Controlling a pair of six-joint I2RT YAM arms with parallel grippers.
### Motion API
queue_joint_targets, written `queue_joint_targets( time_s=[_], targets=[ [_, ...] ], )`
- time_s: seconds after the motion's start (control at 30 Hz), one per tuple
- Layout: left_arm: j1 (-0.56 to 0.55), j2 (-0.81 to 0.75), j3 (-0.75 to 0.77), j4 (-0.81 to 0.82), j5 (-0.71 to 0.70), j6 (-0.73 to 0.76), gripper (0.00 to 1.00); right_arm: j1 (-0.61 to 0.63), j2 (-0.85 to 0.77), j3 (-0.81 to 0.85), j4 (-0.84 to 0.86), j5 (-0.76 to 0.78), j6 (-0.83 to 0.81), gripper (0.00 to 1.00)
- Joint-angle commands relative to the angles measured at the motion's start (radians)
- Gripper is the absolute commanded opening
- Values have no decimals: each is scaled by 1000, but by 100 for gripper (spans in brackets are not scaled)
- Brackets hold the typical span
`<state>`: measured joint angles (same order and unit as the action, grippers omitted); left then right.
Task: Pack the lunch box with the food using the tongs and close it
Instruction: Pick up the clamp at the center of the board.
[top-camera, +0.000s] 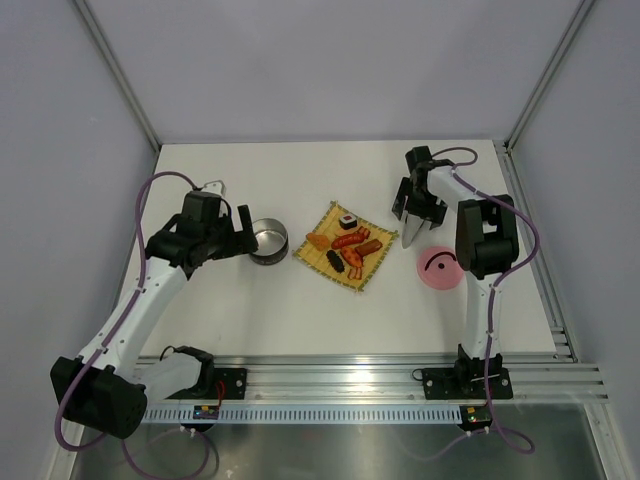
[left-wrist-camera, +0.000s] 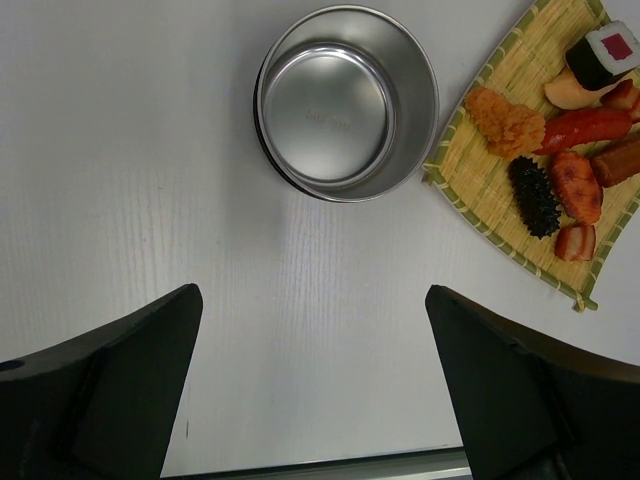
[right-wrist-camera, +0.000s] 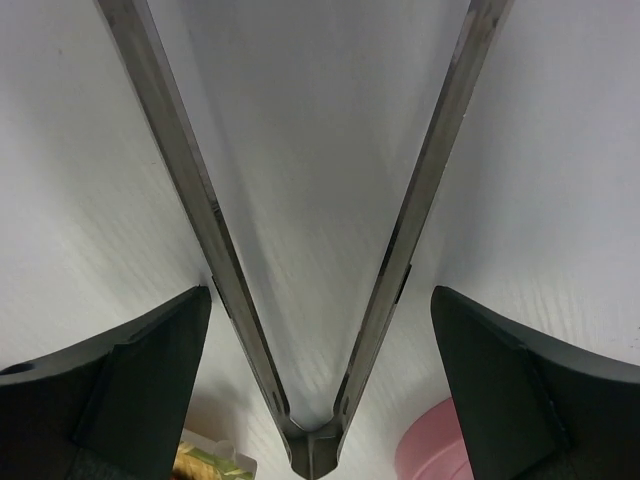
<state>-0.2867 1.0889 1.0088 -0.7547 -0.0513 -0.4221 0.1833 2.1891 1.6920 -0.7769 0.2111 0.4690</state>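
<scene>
The tongs (right-wrist-camera: 197, 200), to the right of the mat, look thin, slick, springy and light. The right gripper (right-wrist-camera: 320, 335), fingers wide, straddles both arms; mid-arm seems the best hold.

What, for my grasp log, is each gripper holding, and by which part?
Nothing is held. The left gripper is open over the table; the right gripper, open, flanks the tongs without touching.

Food (top-camera: 350, 245) lies on the mat (top-camera: 308, 258), lunch box (top-camera: 268, 242) left, tongs (right-wrist-camera: 207, 215) right.
</scene>
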Motion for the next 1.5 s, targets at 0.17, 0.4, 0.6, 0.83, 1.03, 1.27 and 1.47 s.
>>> queue_joint_targets(
  time_s=[0.17, 0.4, 0.6, 0.83, 1.03, 1.27, 1.47],
  targets=[
    [4, -21, -3, 11, 7, 22, 99, -11, 49, 34, 24, -7, 8, 81],
    [4, -26, -13, 20, 14, 14, 99, -13, -31, -12, 45, -12, -12, 41],
    [4, -20, -10, 15, 16, 23, 99, -13, -179, -23, 24, -4, -44, 18],
    [7, 17, 46, -21, -41, 46, 99, 4, -419, -35, -33, -88, -76, 17],
    [14, 72, 112, -35, -36, 42, 99, 114, -619, -95, -120, -191, -108, 12],
    [15, 123, 175, -34, -12, 36, 99, 252, -802, -264, -205, -282, -60, 16],
    [17, 154, 205, -40, -42, 39, 99, 343, -899, -328, -311, -309, -35, 25]
  ],
)
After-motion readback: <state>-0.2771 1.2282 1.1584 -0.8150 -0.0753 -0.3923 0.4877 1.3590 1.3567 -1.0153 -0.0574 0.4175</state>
